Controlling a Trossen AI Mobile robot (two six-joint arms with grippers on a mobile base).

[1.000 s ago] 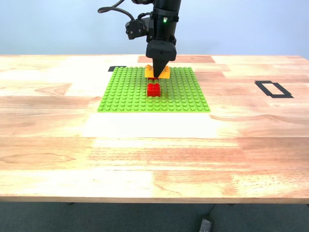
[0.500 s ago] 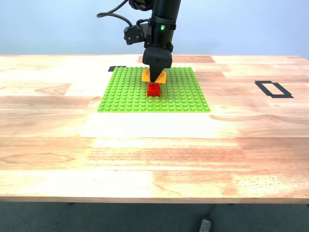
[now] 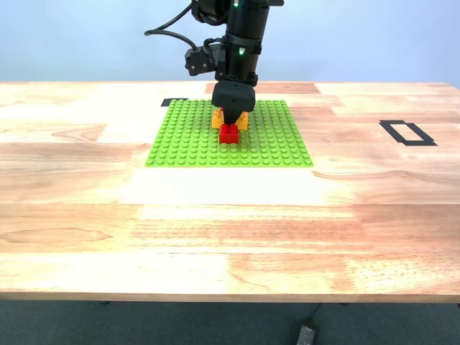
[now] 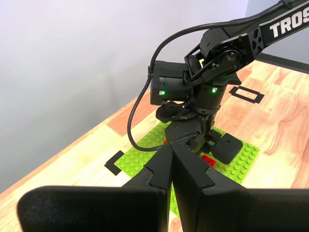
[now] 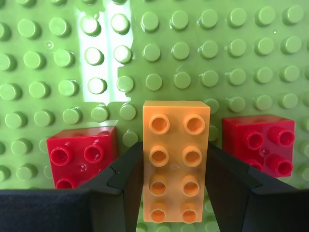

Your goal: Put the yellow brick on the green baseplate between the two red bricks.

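Observation:
The yellow brick (image 5: 176, 164) sits between the two red bricks (image 5: 82, 157) (image 5: 260, 142) over the green baseplate (image 5: 193, 48). My second gripper (image 5: 176, 166) is shut on its long sides. In the exterior view, my second gripper (image 3: 230, 119) points straight down at the middle of the baseplate (image 3: 187, 136). Yellow (image 3: 217, 120) shows on both sides of its tip, just behind the near red brick (image 3: 229, 134); the other red brick is hidden there. I cannot tell whether the yellow brick is pressed onto the studs. My first gripper (image 4: 171, 164) is shut on nothing, well back from the baseplate (image 4: 140, 157).
A black tape rectangle (image 3: 407, 132) marks the wooden table at the exterior view's right. A small black tape mark (image 3: 174, 102) lies by the baseplate's far corner, at the exterior view's left. The second arm's cable (image 4: 137, 113) loops beside its wrist.
My second gripper has come down with the yellow brick, which was higher and tilted and now sits low and level just behind the near red brick.

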